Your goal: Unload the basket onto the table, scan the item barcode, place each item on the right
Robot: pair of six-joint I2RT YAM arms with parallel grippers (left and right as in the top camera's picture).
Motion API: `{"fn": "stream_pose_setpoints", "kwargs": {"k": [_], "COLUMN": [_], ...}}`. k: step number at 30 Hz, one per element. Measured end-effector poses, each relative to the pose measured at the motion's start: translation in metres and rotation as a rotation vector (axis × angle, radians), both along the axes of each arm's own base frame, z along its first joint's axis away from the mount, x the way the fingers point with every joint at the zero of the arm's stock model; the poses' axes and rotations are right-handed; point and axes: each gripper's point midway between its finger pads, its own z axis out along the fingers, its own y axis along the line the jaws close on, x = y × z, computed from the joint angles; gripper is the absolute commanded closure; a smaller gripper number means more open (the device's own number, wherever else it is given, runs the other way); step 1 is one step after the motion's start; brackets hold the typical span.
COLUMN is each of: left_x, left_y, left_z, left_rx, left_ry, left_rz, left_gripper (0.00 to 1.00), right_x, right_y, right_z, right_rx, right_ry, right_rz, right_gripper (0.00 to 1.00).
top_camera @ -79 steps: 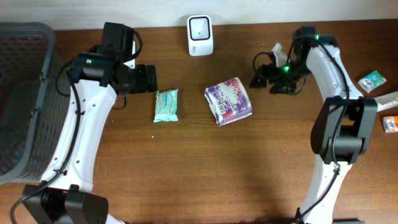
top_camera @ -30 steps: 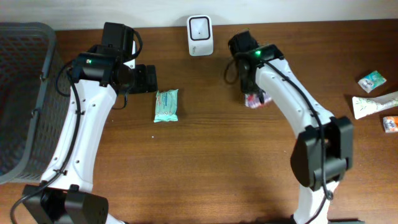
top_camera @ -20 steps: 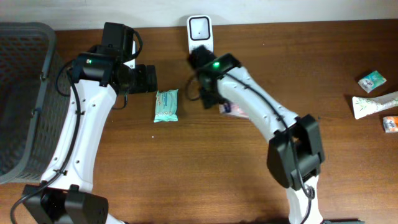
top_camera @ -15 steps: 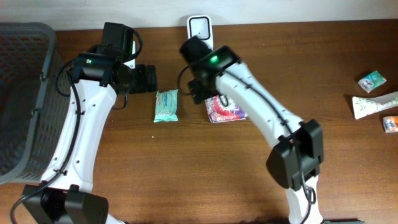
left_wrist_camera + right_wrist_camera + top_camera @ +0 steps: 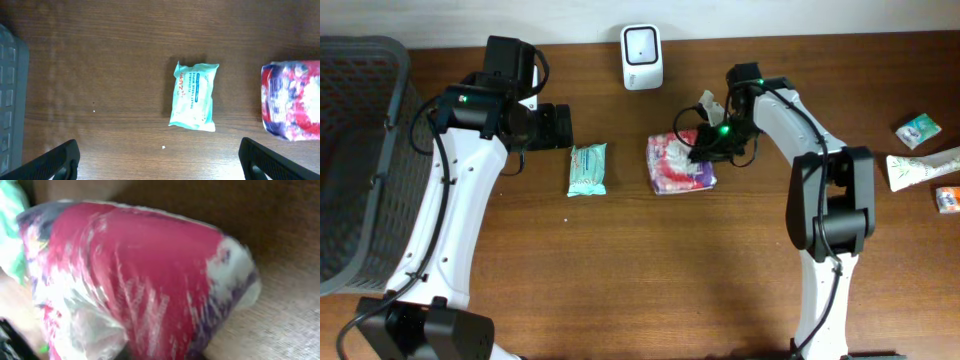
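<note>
Right tool (image 5: 704, 147) clenched on red packet (image 5: 676, 166); left tool (image 5: 560, 127) released near teal pack (image 5: 194, 96), "toilet tissue wipes".

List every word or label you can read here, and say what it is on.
"ZAPP", last letters unclear: teal wipes pack.
"TOILET TISSUE WIPES": same pack, small print.
Red and purple pack: print blurred, unreadable.
Small packets at far right of the overhead view: too small to read.
White scanner: no readable text.
</note>
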Motion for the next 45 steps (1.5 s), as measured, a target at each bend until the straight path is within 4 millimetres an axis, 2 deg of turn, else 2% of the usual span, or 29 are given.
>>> {"fn": "stream_pose_setpoints", "kwargs": {"k": [2,3,4,5,6,8,12,14,15,16,18,20,21,24,26,27,29,30,31,32,33,37,38,39,41,43,44,45], "left_x": [0.000,0.000,0.000,0.000,0.000,0.000,0.000,0.000,0.000,0.000,0.000,0.000,0.000,0.000,0.000,0.000,0.000,0.000,0.000,-0.001,0.000,0.000,0.000,0.000,0.000,0.000,0.000,0.000], "left_y": [0.000,0.000,0.000,0.000,0.000,0.000,0.000,0.000,0.000,0.000,0.000,0.000,0.000,0.000,0.000,0.000,0.000,0.000,0.000,0.000,0.000,0.000,0.000,0.000,0.000,0.000,0.000,0.000], "left_z": [0.000,0.000,0.000,0.000,0.000,0.000,0.000,0.000,0.000,0.000,0.000,0.000,0.000,0.000,0.000,0.000,0.000,0.000,0.000,0.000,0.000,0.000,0.000,0.000,0.000,0.000,0.000,0.000], "left_rx": [0.000,0.000,0.000,0.000,0.000,0.000,0.000,0.000,0.000,0.000,0.000,0.000,0.000,0.000,0.000,0.000,0.000,0.000,0.000,0.000,0.000,0.000,0.000,0.000,0.000,0.000,0.000,0.000], "left_ry": [0.000,0.000,-0.001,0.000,0.000,0.000,0.000,-0.001,0.000,0.000,0.000,0.000,0.000,0.000,0.000,0.000,0.000,-0.001,0.000,0.002,-0.001,0.000,0.000,0.000,0.000,0.000,0.000,0.000], "left_rz": [0.000,0.000,0.000,0.000,0.001,0.000,0.000,0.001,0.001,0.000,0.000,0.000,0.000,0.000,0.000,0.000,0.000,0.000,0.000,0.000,0.000,0.000,0.000,0.000,0.000,0.000,0.000,0.000], "left_gripper": [0.01,0.01,0.01,0.01,0.01,0.01,0.01,0.01,0.01,0.01,0.01,0.01,0.01,0.01,0.01,0.01,0.01,0.01,0.01,0.01,0.01,0.01,0.01,0.01,0.01,0.01,0.01,0.01], "right_x": [0.016,0.039,0.067,0.102,0.113,0.151,0.176,0.194,0.202,0.208,0.216,0.218,0.217,0.217,0.209,0.205,0.191,0.173,0.157,0.126,0.108,0.015,0.001,-0.018,-0.043,-0.054,-0.050,-0.037], "right_y": [0.004,0.008,0.015,0.027,0.036,0.055,0.069,0.083,0.089,0.091,0.093,0.091,0.090,0.088,0.074,0.050,-0.021,-0.080,-0.121,-0.177,-0.221,-0.351,-0.370,-0.397,-0.429,-0.448,-0.450,-0.444], "right_z": [0.016,0.035,0.064,0.110,0.128,0.164,0.179,0.206,0.208,0.201,0.165,0.112,0.103,0.103,0.100,0.117,0.172,0.215,0.230,0.236,0.235,0.166,0.161,0.158,0.157,0.157,0.156,0.153], "right_rx": [0.012,0.029,0.061,0.120,0.155,0.225,0.189,0.252,0.288,0.302,0.284,0.225,0.210,0.187,0.121,0.085,0.011,-0.035,-0.077,-0.160,-0.215,-0.429,-0.467,-0.503,-0.533,-0.528,-0.508,-0.458], "right_ry": [-0.011,-0.072,-0.170,-0.314,-0.370,-0.534,-0.629,-0.762,-0.786,-0.785,-0.736,-0.653,-0.634,-0.666,-0.636,-0.631,-0.629,-0.632,-0.607,-0.530,-0.483,-0.102,-0.065,-0.032,0.005,0.008,-0.009,-0.034], "right_rz": [-0.063,-0.098,-0.137,-0.184,-0.199,-0.296,-0.499,-0.560,-0.600,-0.631,-0.661,-0.684,-0.684,-0.645,-0.611,-0.622,-0.707,-0.795,-0.857,-0.951,-1.028,-1.261,-1.300,-1.360,-1.434,-1.482,-1.485,-1.469], "right_gripper": [0.96,0.96,0.96,0.96,0.96,0.96,0.96,0.96,0.96,0.96,0.96,0.96,0.96,0.96,0.96,0.96,0.96,0.96,0.96,0.96,0.96,0.96,0.96,0.96,0.96,0.96,0.96,0.96]}}
